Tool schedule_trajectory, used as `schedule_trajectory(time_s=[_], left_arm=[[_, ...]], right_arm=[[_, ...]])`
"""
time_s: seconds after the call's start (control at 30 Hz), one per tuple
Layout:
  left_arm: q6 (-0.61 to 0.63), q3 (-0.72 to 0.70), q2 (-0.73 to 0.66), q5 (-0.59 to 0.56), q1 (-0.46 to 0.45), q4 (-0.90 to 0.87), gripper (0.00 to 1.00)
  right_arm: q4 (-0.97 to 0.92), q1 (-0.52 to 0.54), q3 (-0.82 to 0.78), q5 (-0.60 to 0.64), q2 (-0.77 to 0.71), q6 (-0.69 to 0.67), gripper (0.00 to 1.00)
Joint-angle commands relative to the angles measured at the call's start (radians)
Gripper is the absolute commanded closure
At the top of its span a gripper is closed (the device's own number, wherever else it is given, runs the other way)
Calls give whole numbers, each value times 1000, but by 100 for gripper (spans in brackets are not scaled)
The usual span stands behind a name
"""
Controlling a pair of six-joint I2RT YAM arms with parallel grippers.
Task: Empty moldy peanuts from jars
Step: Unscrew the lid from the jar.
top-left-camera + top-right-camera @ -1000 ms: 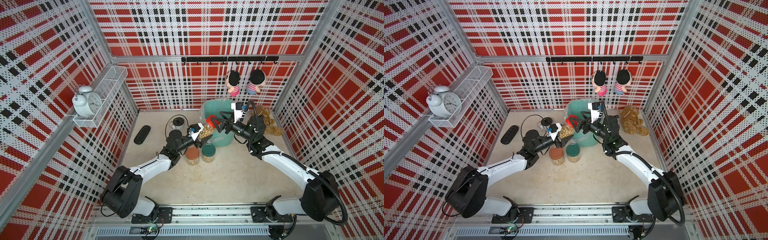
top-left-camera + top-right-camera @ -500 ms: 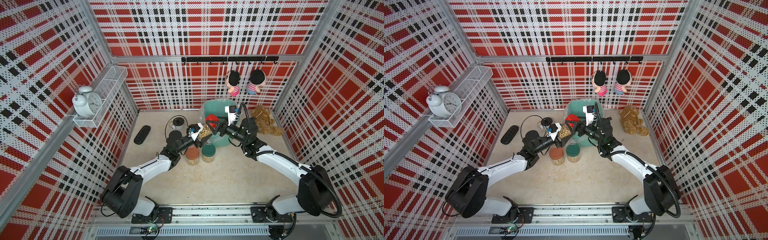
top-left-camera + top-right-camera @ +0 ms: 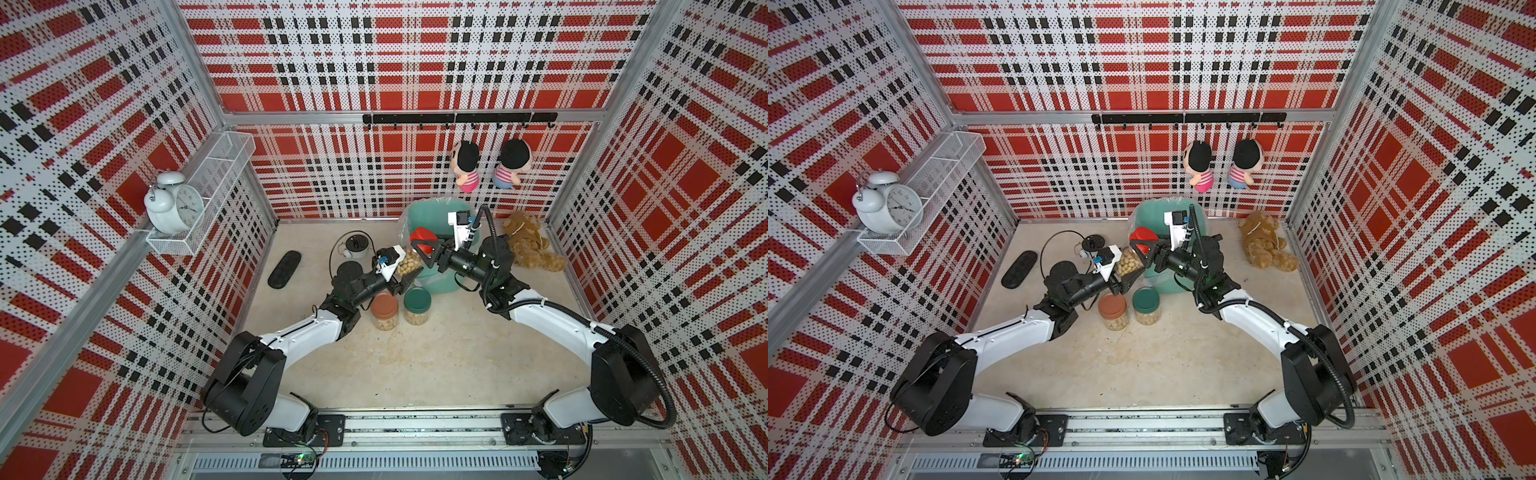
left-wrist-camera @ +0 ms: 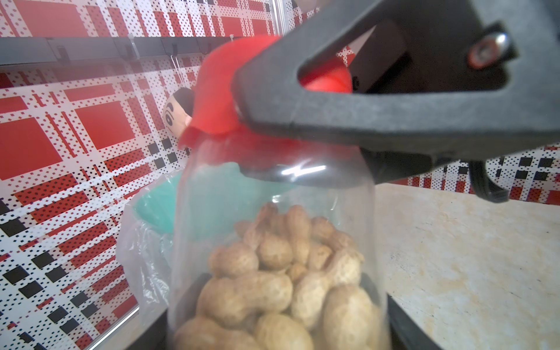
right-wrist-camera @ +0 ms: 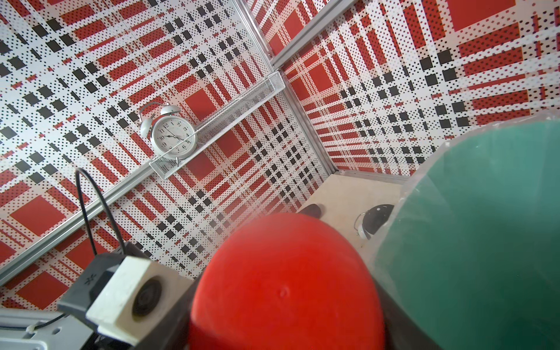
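Jar (image 4: 272,242) is roughly upright, clamped in my left gripper (image 3: 405,272), red lid (image 3: 420,242) pointing up between my right gripper's fingers. Whether those straddling jaws are gripping, I cannot tell.

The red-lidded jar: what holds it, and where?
The left gripper clamps the jar by its clear body; the right gripper sits around its red lid, grip uncertain.

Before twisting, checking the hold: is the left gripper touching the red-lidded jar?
Touching: left wrist view shows the left gripper clamped on both sides of the red-lidded jar.
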Motion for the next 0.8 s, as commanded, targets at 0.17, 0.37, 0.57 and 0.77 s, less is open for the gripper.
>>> schedule_trajectory(time_s=[0.17,0.37,0.57,0.77], left_arm=[[-23,-17,-6,119,20,50,100],[-21,-16,-4,148,21,21,100],[-16,-7,-1,168,23,2,100],[-8,3,7,174,23,-11,100]], right_arm=[[34,-30,10,-109,-30,-125,69],[73,-63,27,-213,-23,-179,71],[78,-69,42,-324,-15,-258,75],[123,-108,53,-353,1,-210,73]])
